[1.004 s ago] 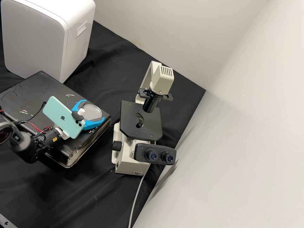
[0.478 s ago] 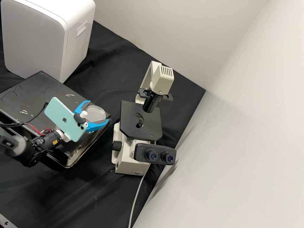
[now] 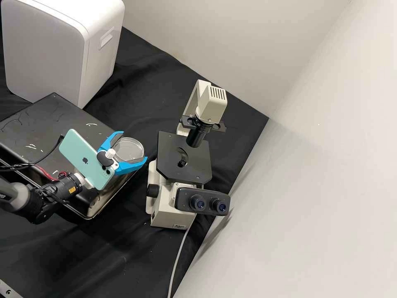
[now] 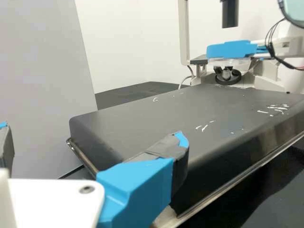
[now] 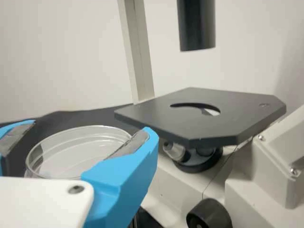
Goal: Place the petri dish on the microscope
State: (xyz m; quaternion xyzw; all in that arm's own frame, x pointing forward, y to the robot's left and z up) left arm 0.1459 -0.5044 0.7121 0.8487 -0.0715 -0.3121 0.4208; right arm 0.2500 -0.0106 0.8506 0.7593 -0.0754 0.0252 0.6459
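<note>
While the right gripper (image 3: 133, 146) clenches the clear round plastic petri dish (image 3: 127, 151) near the black stage (image 3: 198, 165) of the beige microscope (image 3: 165, 209), we judge pickup done; placement on the stage is still to do.

The petri dish (image 3: 129, 149) is clear, see-through plastic. The right gripper (image 3: 131, 147) has bright blue fingers (image 3: 129, 167) with grey pads (image 5: 128, 145). At nine o'clock of the dish is a mint-green phone (image 3: 82, 159). The microscope (image 3: 163, 211), at three o'clock, is cream, with a matte black stage (image 3: 194, 165) and dark eyepieces (image 3: 199, 203). The tray (image 3: 37, 124) is black with white scratches, the cloth (image 3: 103, 248) is black, and the box (image 3: 53, 41) at eleven o'clock is white.
</note>
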